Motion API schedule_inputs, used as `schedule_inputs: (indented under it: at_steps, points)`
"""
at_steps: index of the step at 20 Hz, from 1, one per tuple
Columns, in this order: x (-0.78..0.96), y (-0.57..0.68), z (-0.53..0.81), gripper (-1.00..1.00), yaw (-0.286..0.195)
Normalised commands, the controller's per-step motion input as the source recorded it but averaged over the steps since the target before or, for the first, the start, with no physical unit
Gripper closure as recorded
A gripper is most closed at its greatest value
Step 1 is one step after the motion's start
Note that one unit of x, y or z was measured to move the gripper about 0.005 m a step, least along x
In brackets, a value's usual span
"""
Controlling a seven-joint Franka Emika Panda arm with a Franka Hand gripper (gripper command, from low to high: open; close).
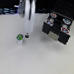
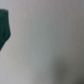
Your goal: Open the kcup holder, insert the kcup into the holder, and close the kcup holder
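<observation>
Sitting on table (image 1: 23,56), kcup (image 1: 19,37) just beside gripper (image 1: 27,36)

So the kcup (image 1: 19,37) is a tiny white pod with a green top, sitting on the white table towards the exterior view's left. The kcup holder (image 1: 57,26) is the black boxy unit well apart from it on the right, angled, with round light slots showing on top
</observation>
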Motion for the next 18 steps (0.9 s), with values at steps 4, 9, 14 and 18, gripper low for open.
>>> schedule_inputs:
  at_steps: [4, 9, 14, 18]
  points:
    - [-0.35, -0.48, -0.52, -1.0, -0.236]
    - [-0.16, -0.35, -0.49, -1.0, -0.229]
    - [-0.03, -0.16, -0.45, -1.0, -0.202]
    - [0.0, -0.04, -0.25, -1.0, -0.167]
